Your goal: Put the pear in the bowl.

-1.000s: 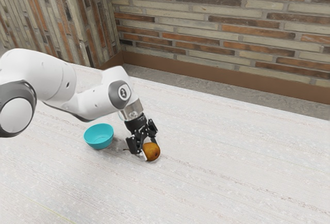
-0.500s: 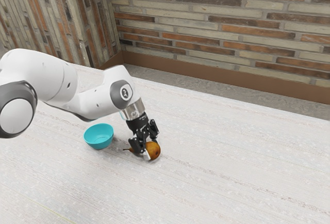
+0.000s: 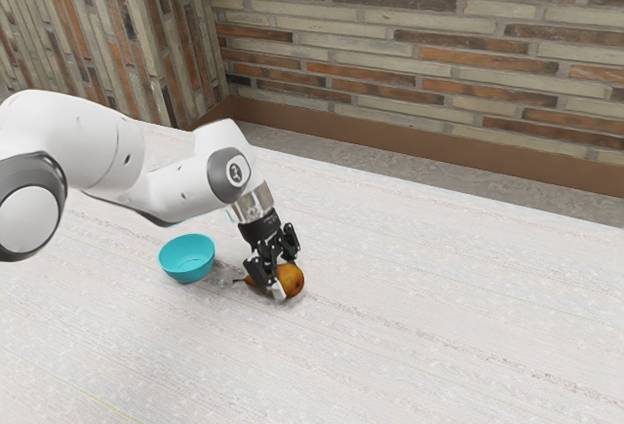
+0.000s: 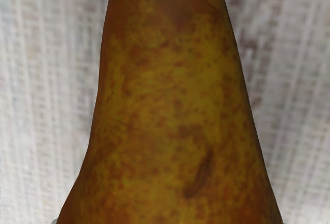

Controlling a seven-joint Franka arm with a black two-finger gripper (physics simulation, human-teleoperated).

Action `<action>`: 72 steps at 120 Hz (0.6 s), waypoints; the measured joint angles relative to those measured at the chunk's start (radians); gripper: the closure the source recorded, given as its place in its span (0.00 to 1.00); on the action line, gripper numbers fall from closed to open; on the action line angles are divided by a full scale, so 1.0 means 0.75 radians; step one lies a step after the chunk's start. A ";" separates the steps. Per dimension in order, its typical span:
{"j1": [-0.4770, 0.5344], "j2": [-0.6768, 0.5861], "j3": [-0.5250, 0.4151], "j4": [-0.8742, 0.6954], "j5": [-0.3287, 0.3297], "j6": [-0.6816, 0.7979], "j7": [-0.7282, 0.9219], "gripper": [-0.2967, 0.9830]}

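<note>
Pear (image 3: 295,282) pinched between the gripper's (image 3: 289,279) two fingers — lying lengthwise beneath the palm, stem toward the bowl (image 3: 185,270) — which sits near the gripper, toward the arm's base.

No readable lettering or numbers.

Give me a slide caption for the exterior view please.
Gripper closed on a pear, blue bowl nearby on the table.
</note>
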 joint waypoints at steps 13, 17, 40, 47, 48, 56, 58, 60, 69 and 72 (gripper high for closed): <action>0.001 -0.049 0.003 -0.003 0.018 0.000 -0.002 0.44; 0.001 -0.073 0.006 -0.005 0.030 -0.001 -0.003 0.44; 0.087 -0.213 0.033 -0.056 0.110 -0.011 -0.007 0.45; 0.166 -0.257 0.034 -0.109 0.128 -0.014 -0.005 0.45; 0.177 -0.261 0.034 -0.113 0.130 -0.015 -0.005 0.45; 0.240 -0.286 0.034 -0.140 0.142 -0.022 -0.001 0.45; 0.251 -0.297 0.034 -0.152 0.144 -0.024 0.000 0.45; 0.261 -0.311 0.034 -0.168 0.146 -0.026 0.001 0.45; 0.302 -0.376 0.034 -0.239 0.152 -0.032 0.006 0.45; 0.313 -0.396 0.034 -0.260 0.153 -0.034 0.007 0.45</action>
